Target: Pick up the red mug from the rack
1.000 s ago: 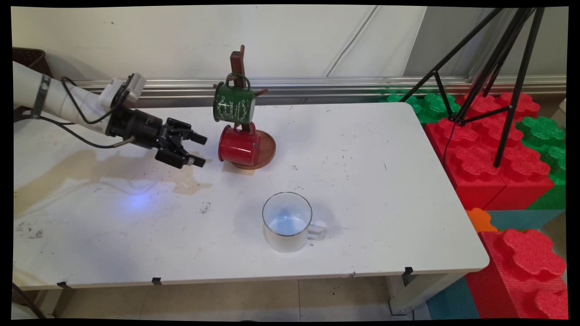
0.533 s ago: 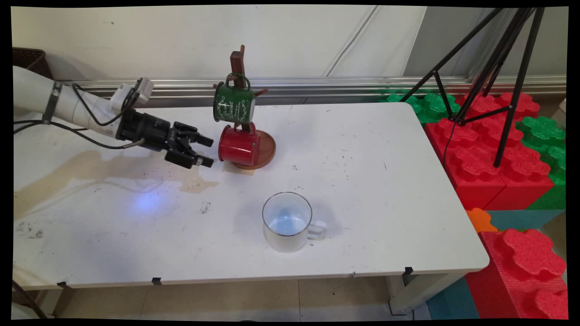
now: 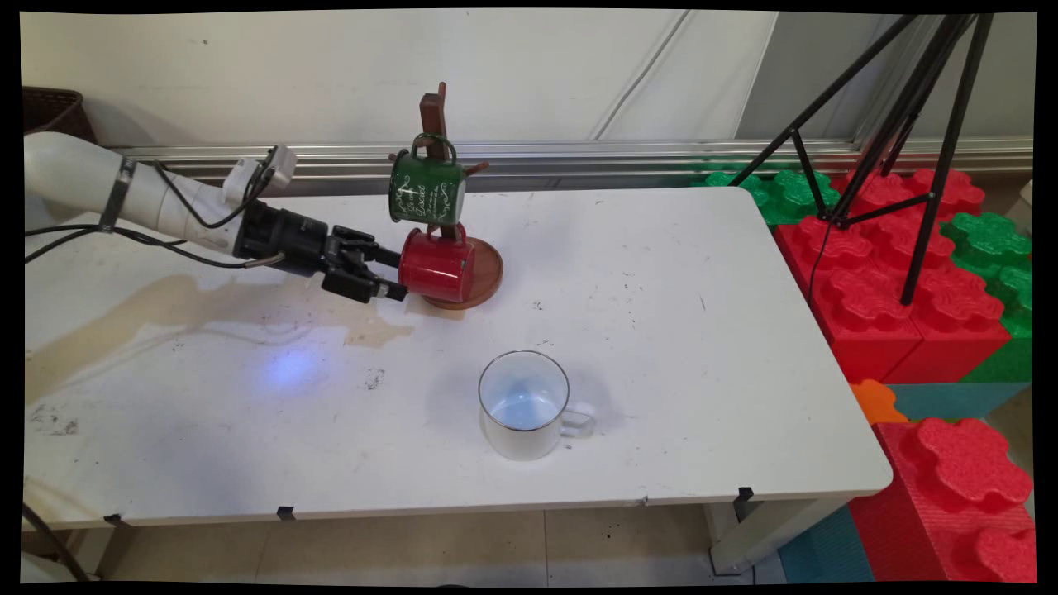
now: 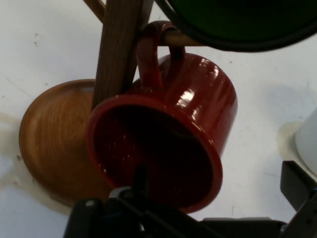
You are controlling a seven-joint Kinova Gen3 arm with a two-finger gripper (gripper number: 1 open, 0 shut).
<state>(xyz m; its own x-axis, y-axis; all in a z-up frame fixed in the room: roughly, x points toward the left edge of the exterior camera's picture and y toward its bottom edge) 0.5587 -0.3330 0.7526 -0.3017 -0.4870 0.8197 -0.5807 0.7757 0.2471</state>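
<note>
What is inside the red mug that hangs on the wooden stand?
The red mug looks empty; its dark inside shows only one gripper finger reaching into its mouth. The deepest part is in shadow and partly covered by that finger, so it cannot be checked.

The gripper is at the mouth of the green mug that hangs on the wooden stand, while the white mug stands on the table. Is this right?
Not quite: the gripper is at the mouth of the red mug, as the hand view shows. The green mug hangs above it; the rest is right.

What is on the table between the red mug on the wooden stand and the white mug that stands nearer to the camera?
In the main view nothing stands between the red mug and the white mug, only bare white table with small dark specks.
</note>
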